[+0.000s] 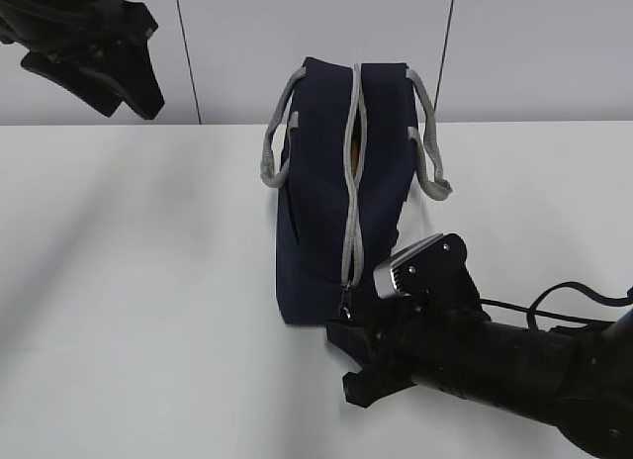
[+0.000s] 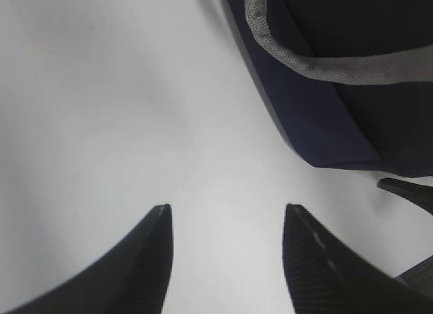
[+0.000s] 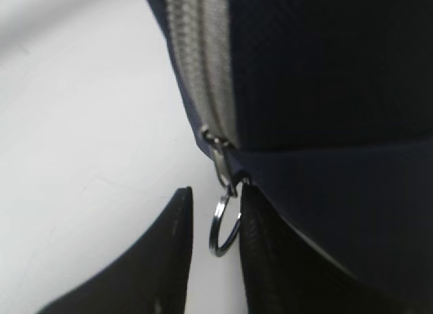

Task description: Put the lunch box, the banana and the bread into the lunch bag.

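Observation:
The navy lunch bag (image 1: 321,202) stands mid-table, its grey zipper (image 1: 353,182) running along the top toward me. The ring zipper pull (image 3: 225,226) hangs at the bag's near end. My right gripper (image 3: 216,192) has its jaws on either side of the ring, narrowly apart. The right finger touches the ring, and a small gap shows beside the left finger. In the exterior view the right gripper (image 1: 343,358) sits low at the bag's near corner. My left gripper (image 2: 227,207) is open and empty over bare table, raised at the far left (image 1: 134,105). Something orange-brown inside the bag shows through the zipper opening.
Two grey strap handles (image 1: 280,133) (image 1: 427,133) droop over the bag's sides. The white table (image 1: 138,281) spreads left of the bag. The bag's corner and one strap (image 2: 325,63) fill the upper right of the left wrist view.

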You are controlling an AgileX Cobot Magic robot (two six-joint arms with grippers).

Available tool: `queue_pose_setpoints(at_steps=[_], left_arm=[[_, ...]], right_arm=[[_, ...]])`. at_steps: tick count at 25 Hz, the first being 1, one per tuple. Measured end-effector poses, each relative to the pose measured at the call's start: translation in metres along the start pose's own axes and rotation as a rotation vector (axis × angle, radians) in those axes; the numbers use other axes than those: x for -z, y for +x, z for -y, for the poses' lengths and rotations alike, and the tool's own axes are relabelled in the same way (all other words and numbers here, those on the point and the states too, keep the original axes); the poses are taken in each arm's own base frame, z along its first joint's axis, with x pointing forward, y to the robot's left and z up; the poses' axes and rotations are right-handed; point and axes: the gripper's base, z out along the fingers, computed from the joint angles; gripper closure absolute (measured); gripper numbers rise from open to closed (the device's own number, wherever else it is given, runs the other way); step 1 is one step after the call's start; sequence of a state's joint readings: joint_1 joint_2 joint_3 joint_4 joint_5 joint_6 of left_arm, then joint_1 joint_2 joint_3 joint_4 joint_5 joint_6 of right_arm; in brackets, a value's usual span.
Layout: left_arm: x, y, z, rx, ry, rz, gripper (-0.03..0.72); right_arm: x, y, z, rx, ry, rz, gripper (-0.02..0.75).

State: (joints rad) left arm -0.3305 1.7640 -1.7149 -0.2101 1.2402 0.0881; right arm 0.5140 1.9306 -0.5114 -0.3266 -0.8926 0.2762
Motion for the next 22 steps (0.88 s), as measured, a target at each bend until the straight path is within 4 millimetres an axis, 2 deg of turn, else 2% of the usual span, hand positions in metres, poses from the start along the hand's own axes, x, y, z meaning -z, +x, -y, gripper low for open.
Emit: queue_pose_setpoints(at_steps=[8, 17, 22], left_arm=[[0.000, 0.000, 0.000, 0.000, 0.000, 0.000, 0.300], [0.000, 0.000, 0.000, 0.001, 0.002, 0.000, 0.304], [0.000, 0.000, 0.001, 0.003, 0.008, 0.001, 0.304]], right_arm=[[0.000, 0.002, 0.002, -0.014, 0.023, -0.022, 0.738], [0.001, 0.000, 0.001, -0.031, 0.020, -0.023, 0.738], [0.014, -0.011, -0.003, -0.054, 0.016, -0.025, 0.738]])
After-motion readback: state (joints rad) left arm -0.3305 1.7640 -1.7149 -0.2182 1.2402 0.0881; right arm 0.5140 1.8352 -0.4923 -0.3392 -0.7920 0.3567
